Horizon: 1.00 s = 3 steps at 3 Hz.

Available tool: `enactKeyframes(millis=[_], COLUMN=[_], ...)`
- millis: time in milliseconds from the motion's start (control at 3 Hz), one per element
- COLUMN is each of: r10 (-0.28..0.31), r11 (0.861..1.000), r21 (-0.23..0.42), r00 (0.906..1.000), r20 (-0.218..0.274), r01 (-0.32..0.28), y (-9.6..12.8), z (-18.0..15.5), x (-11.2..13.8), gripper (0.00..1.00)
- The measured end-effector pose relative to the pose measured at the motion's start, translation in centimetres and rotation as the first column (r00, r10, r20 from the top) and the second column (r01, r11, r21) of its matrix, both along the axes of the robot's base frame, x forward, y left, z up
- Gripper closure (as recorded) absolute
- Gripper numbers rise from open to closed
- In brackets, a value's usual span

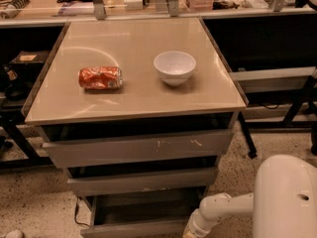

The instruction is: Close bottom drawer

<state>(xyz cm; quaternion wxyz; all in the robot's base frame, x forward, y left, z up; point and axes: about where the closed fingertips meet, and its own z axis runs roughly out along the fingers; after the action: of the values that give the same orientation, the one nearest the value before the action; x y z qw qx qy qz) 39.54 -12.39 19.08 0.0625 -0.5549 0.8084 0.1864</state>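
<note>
The bottom drawer point(134, 227) is the narrowest and lowest of three grey drawers. It stands pulled out, and its shallow grey tray point(143, 208) shows behind the flat front. My white forearm point(223, 209) reaches in from the lower right. Its wrist ends at the picture's bottom edge, just right of the drawer's front corner. The gripper itself lies below that edge, out of view.
The mid-width drawer point(141, 181) and the wide scratched top drawer point(136, 148) also stick out a little. On the beige cabinet top point(133, 43) lie a crushed red can point(100, 78) and a white bowl point(174, 67). Dark shelving flanks both sides, above speckled floor.
</note>
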Motion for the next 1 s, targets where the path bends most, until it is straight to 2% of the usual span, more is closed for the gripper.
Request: enactKeyframes(millis=[667,1000], r10=[0.000,0.000], r11=[1.000,1.000], r21=[0.000,0.000], r00=[1.0000,1.0000], r20=[0.000,0.000], r01=[0.000,0.000], y=[0.00,0.00], z=[0.00,-0.01], x=[0.00,-0.01], gripper=[0.10,0.00])
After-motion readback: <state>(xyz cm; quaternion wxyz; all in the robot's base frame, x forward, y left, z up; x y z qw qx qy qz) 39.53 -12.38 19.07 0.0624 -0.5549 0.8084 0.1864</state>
